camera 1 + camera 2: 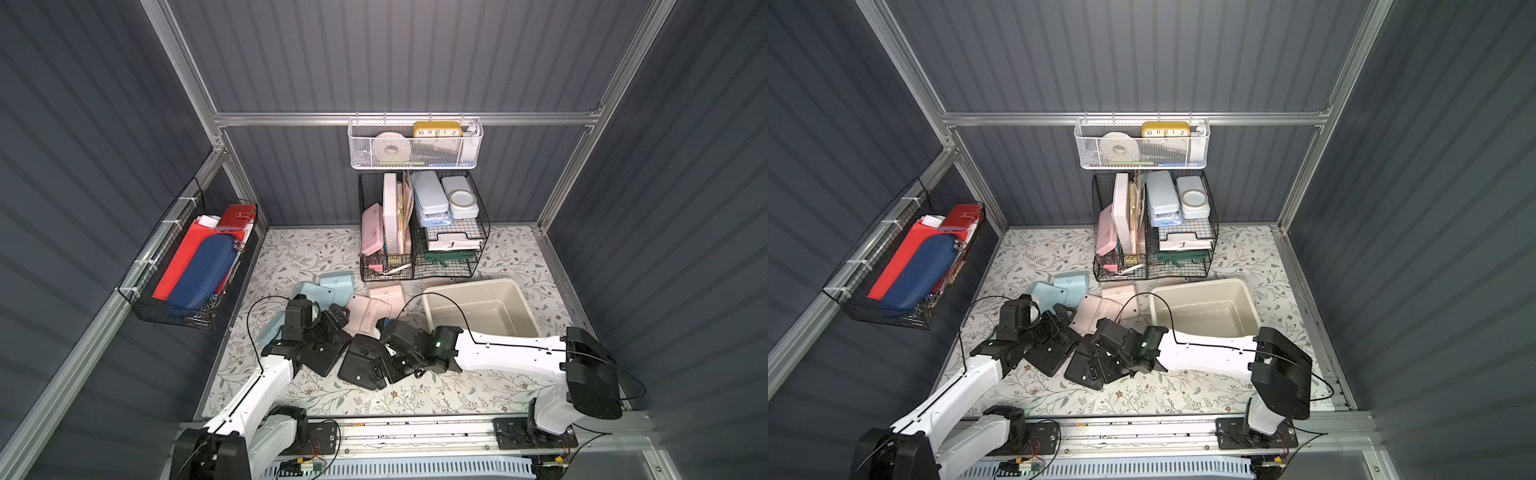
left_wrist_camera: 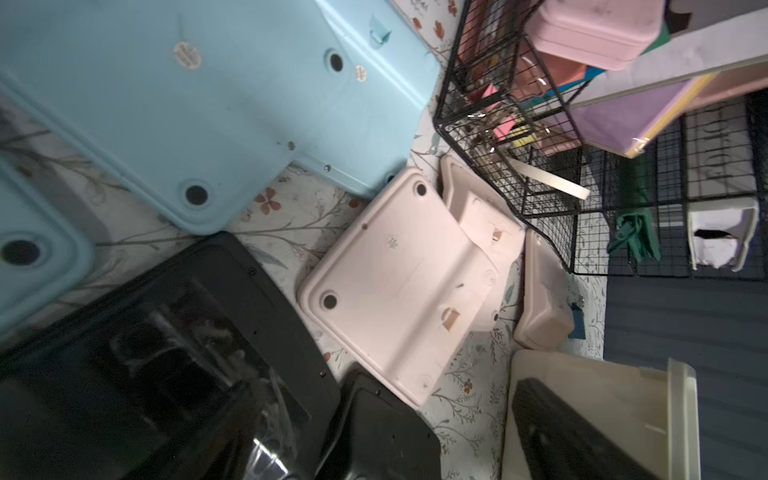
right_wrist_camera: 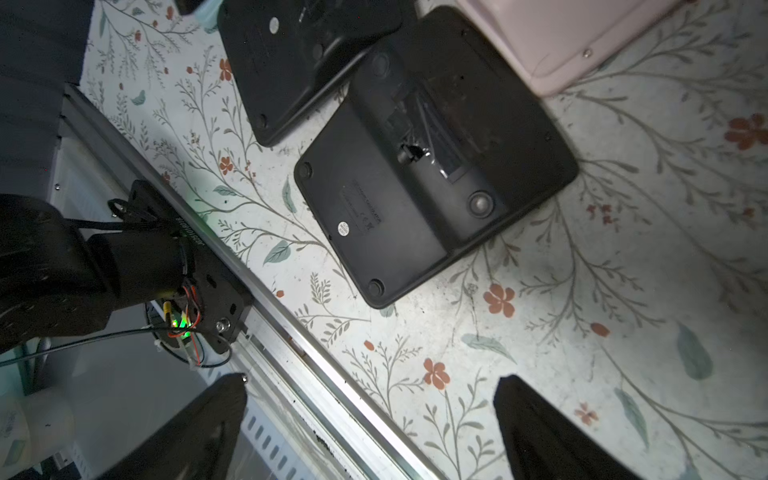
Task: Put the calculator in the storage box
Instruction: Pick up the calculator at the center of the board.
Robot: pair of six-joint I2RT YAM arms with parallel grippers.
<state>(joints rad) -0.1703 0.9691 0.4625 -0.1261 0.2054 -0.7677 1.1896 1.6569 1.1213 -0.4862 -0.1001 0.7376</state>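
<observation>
- Calculators (image 1: 370, 309) lie face down on the surface, just beside the storage box (image 1: 478, 297); none is inside it.
- Right gripper (image 3: 374, 380) stands wide and empty beside the box.
- Left gripper (image 1: 332, 326) is likewise wide, with nothing lifted.
- Grasping, carrying and dropping all remain.

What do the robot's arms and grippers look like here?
Both the left arm and right arm have white shells with black joints. A thin black cable loops over each. A green light glows near the right wrist. The right gripper has black, tapering fingers.
</observation>
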